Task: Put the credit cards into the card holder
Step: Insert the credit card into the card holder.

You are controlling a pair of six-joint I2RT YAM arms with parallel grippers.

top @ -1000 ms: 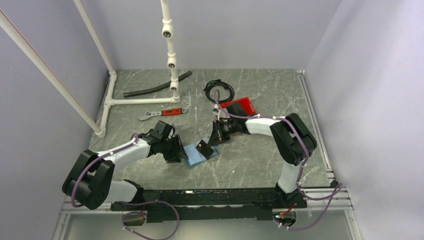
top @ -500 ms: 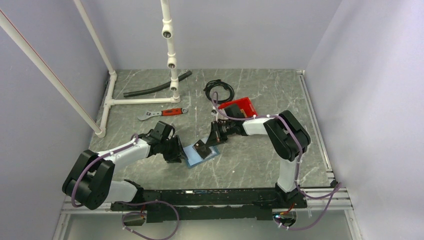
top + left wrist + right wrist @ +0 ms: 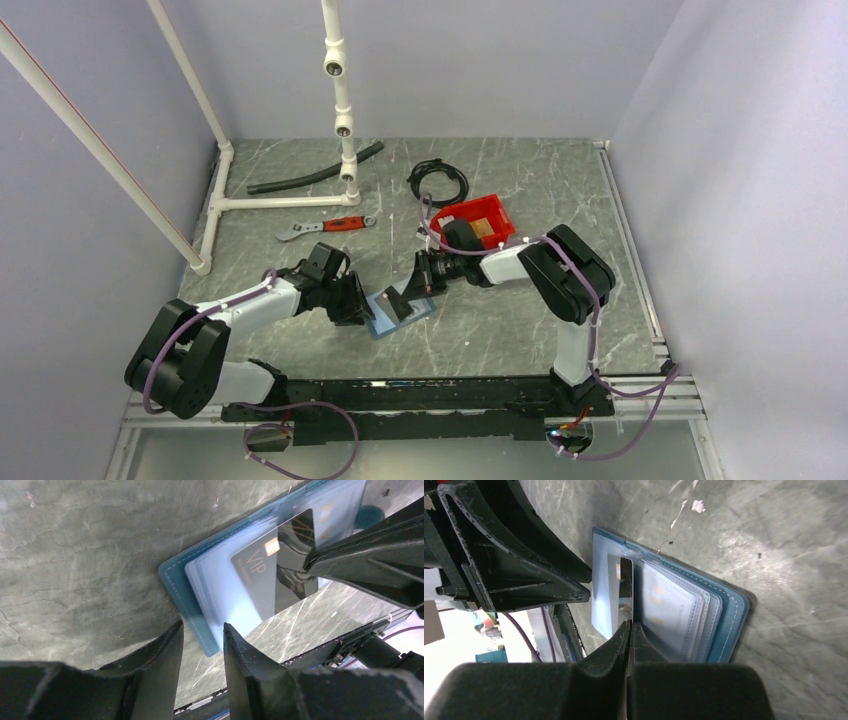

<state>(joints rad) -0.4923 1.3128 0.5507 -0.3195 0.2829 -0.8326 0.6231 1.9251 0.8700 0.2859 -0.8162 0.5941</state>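
- Your right gripper [image 3: 629,625] is pinched fully closed on a credit card [image 3: 280,565], gripping it by one long edge.
- That credit card is dark, with "VIP" lettering and a gold chip. It tilts down over the card holder [image 3: 172,577], and its free edge is against the clear plastic pockets.
- You cannot tell from these views whether the edge has gone into a pocket or only rests on top.
- The card holder lies open and flat on the grey marbled table [image 3: 520,320], between your two grippers, with its stack of clear pockets facing up.
- Your left gripper [image 3: 202,627] sits low at the holder's left edge. Its jaws stand partly apart with a clear gap, and the blue corner of the holder shows in that gap. They have hold of nothing.
- A red bin [image 3: 462,213] stands behind your right arm, well apart from the holder. There is a small tan patch inside it, too small to identify.
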